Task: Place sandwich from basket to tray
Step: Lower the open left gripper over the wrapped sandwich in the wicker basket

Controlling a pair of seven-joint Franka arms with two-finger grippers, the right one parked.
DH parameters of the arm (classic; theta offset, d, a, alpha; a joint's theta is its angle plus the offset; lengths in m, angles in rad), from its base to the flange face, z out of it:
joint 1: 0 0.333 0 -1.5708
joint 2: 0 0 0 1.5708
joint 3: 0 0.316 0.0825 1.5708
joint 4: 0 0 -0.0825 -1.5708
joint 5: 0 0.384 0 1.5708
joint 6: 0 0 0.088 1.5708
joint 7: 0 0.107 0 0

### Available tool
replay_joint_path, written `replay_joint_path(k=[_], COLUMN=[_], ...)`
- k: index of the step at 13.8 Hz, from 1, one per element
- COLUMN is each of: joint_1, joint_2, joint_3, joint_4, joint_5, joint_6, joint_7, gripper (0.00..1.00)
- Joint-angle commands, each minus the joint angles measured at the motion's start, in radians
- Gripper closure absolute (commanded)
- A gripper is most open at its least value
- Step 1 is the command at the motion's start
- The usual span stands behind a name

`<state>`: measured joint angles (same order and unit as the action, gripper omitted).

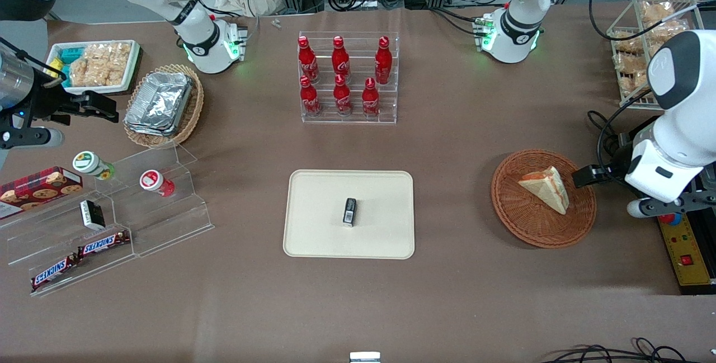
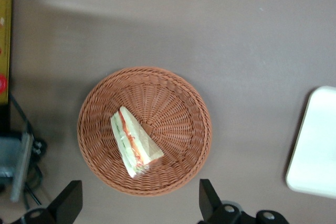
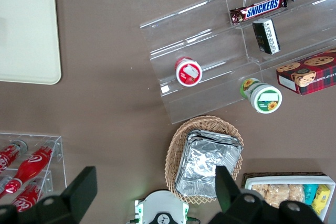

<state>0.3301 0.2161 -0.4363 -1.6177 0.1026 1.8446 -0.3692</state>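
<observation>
Sandwich [image 2: 134, 143], a clear-wrapped triangular wedge of white bread with orange-red and green filling, is seen lying in the round reddish-brown woven wicker basket [image 2: 173, 95].
The left arm's gripper [image 2: 140, 208] is held above the basket with its fingers [image 2: 69, 201] spread wide, nothing between them; the flat cream-beige rectangular tray [image 1: 319, 201] carries a small black box [image 1: 349, 211].

A triangular wedge of pale-bread sandwich [image 1: 545, 188] is lying inside the round reddish-brown wicker basket [image 1: 523, 217] on the brown worktop [image 1: 447, 139], toward the working arm's end. The left arm's black pincer [image 1: 584, 177] is hanging high above the basket, well away from the sandwich. The flat cream-beige rectangular tray [image 1: 319, 223] is sitting well apart from the basket and is carrying a small black box [image 1: 349, 211].
</observation>
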Motion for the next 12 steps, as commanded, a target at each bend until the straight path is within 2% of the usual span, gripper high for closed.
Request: replay_joint_path(k=[1,2,7,12], joint_1=[-0.005,-0.005,0.029,0.038], joint_2=[0.002,0.000,-0.038,-0.165], joint_3=[-0.001,-0.001,0.002,0.060], joint_4=[-0.036,-0.059,-0.229,-0.547], joint_5=[0.022,0.022,0.019,0.017], joint_6=[0.001,0.016,0.134,0.430], joint_7=[-0.268,-0.333,-0.363,-0.390], gripper=[0.00,0.00,0.00,0.01])
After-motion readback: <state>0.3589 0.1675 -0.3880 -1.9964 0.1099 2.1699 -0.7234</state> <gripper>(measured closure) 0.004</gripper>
